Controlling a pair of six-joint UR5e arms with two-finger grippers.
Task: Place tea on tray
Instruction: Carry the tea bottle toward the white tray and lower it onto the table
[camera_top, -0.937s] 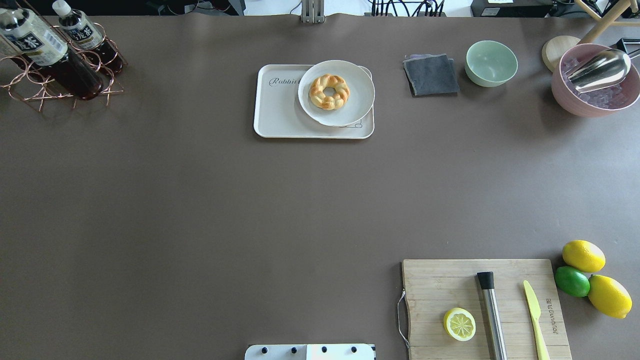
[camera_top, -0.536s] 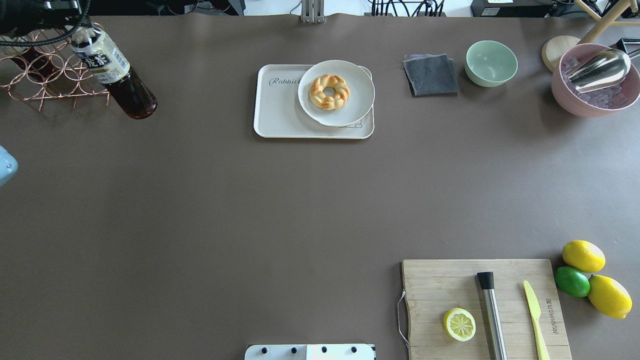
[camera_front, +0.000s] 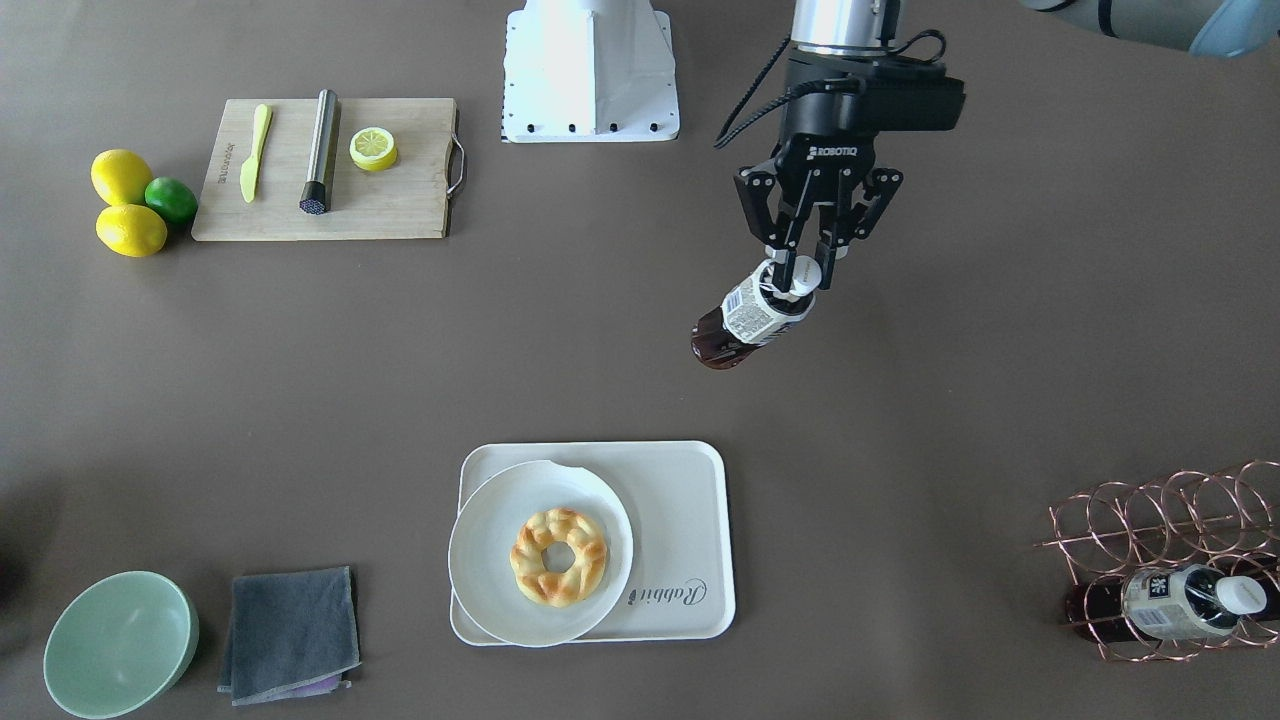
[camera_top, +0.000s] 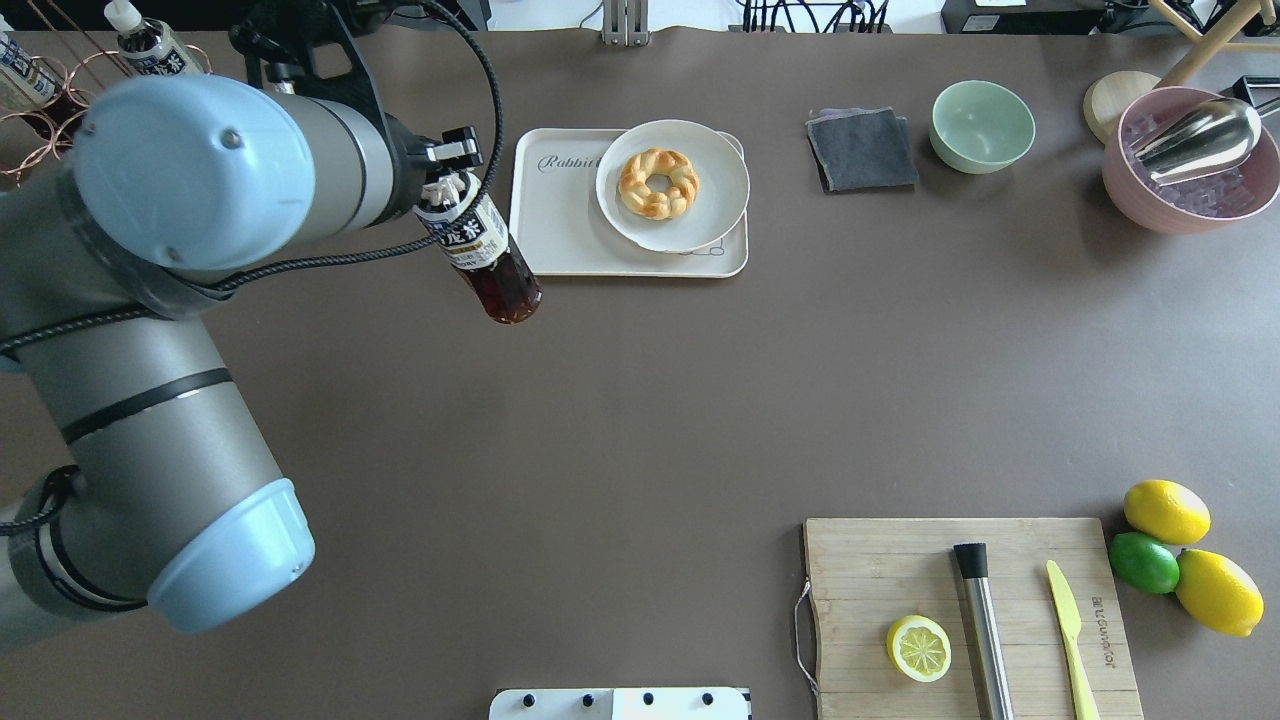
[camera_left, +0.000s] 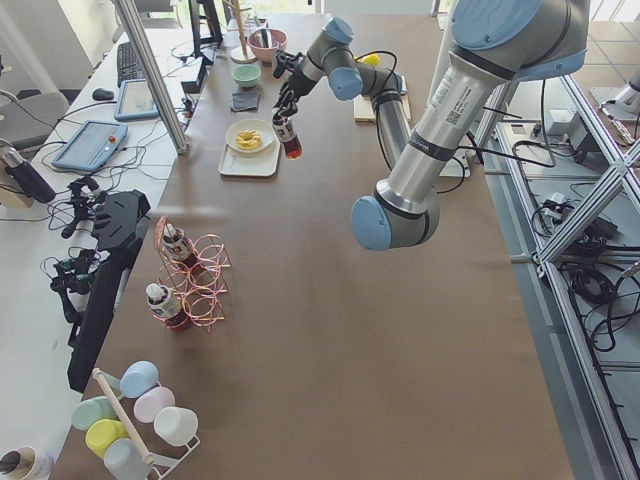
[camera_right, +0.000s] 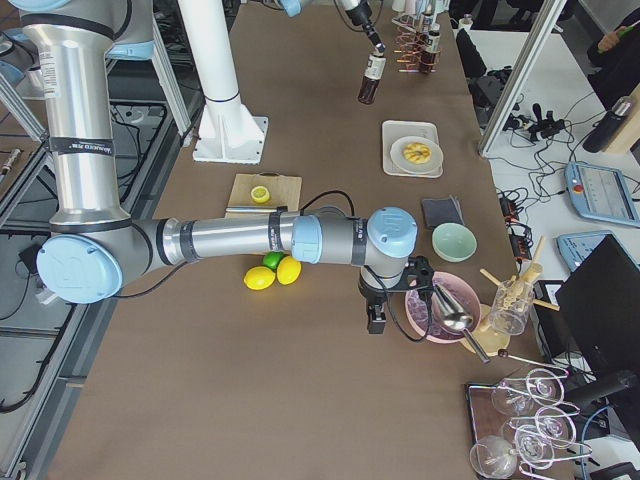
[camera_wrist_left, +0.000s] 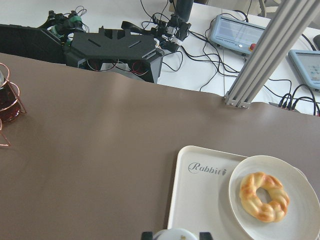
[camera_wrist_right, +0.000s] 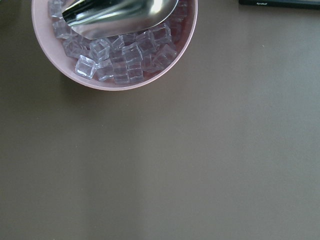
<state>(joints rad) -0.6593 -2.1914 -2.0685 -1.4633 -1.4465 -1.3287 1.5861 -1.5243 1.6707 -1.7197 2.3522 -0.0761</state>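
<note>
My left gripper (camera_front: 797, 272) is shut on the white-capped neck of a tea bottle (camera_front: 748, 318). It holds the bottle tilted in the air. In the overhead view the tea (camera_top: 482, 252) hangs just off the left near corner of the cream tray (camera_top: 556, 225). The left wrist view shows the tray (camera_wrist_left: 200, 200) ahead and to the right, with the bottle cap (camera_wrist_left: 174, 234) at the bottom edge. My right gripper (camera_right: 377, 318) shows only in the exterior right view, beside the pink bowl. It is open.
A round white plate (camera_top: 710, 215) with a donut (camera_top: 658, 183) fills the tray's right half. A copper wire rack (camera_front: 1160, 520) at the far left holds two more tea bottles (camera_front: 1172, 602). Grey cloth (camera_top: 862, 148), green bowl (camera_top: 983, 126), pink ice bowl (camera_top: 1140, 195), cutting board (camera_top: 880, 570).
My left arm has lifted one tea bottle out of the rack at the far left. It has carried the bottle right, to beside the tray.
</note>
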